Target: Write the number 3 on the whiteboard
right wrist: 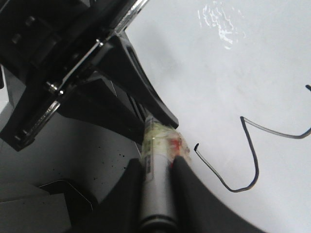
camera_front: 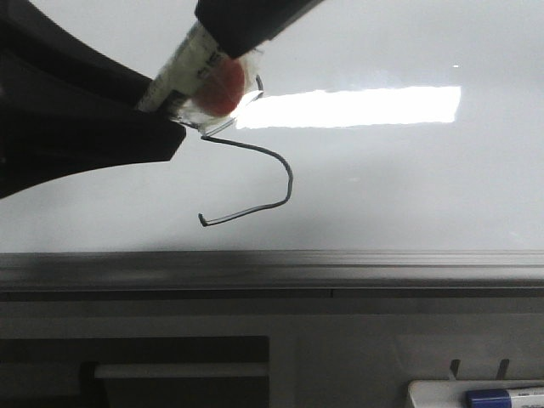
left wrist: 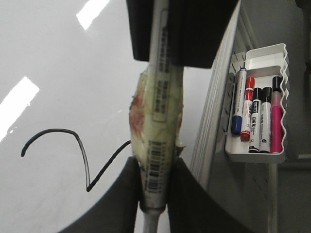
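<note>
The whiteboard (camera_front: pixel 382 187) fills the front view, with a bright glare and a grey lower rail (camera_front: pixel 340 263). The number 3 (camera_front: pixel 291 180) is a thin black line; its upper part is hidden behind the grippers. It also shows in the left wrist view (left wrist: pixel 85 160) and the right wrist view (right wrist: pixel 256 165). Both grippers hold one white marker (camera_front: pixel 183 72) wrapped in tape with a red patch. My left gripper (left wrist: pixel 155 167) is shut on its barcode end (left wrist: pixel 156 170). My right gripper (right wrist: pixel 158 167) is shut on its plain barrel (right wrist: pixel 156 194). The marker tip is hidden.
A white tray (left wrist: pixel 257 154) hangs off the board's edge and holds blue, red, black and pink markers. It also shows at the lower right of the front view (camera_front: pixel 425 395) with a blue marker (camera_front: pixel 501 397). A grey panel lies below the rail.
</note>
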Controlling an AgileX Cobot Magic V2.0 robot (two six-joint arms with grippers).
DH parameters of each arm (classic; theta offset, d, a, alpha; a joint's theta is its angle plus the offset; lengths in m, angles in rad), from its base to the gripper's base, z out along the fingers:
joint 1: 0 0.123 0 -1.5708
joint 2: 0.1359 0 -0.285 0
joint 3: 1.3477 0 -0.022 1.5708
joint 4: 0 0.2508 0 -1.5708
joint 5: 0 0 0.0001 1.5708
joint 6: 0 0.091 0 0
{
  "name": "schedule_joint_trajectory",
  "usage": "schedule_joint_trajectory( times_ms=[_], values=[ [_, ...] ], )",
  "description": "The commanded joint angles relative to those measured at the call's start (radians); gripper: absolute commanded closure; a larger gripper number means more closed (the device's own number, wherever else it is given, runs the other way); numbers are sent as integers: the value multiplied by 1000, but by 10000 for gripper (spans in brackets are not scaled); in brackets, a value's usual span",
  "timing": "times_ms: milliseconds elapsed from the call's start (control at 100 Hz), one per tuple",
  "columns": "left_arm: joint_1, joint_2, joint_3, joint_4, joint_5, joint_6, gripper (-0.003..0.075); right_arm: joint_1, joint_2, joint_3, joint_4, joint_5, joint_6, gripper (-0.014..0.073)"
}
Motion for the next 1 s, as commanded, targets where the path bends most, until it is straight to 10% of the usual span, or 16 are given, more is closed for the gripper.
schedule_joint_trajectory(
  times_ms=[0, 180, 610, 990],
  values=[
    [-5, -8, -33, -53, -68, -10, 741, -1, -16, -36, 5, -76, -11, 448],
    [-5, -8, -33, -180, -68, -10, 741, -3, -16, -36, -24, -156, -11, -84],
    [-5, -8, -33, -992, 71, -10, 741, -25, -63, -36, -121, -304, -11, 18],
    [16, -6, -33, -1276, 120, -10, 741, -69, -69, -36, -121, -285, -11, 18]
  ],
)
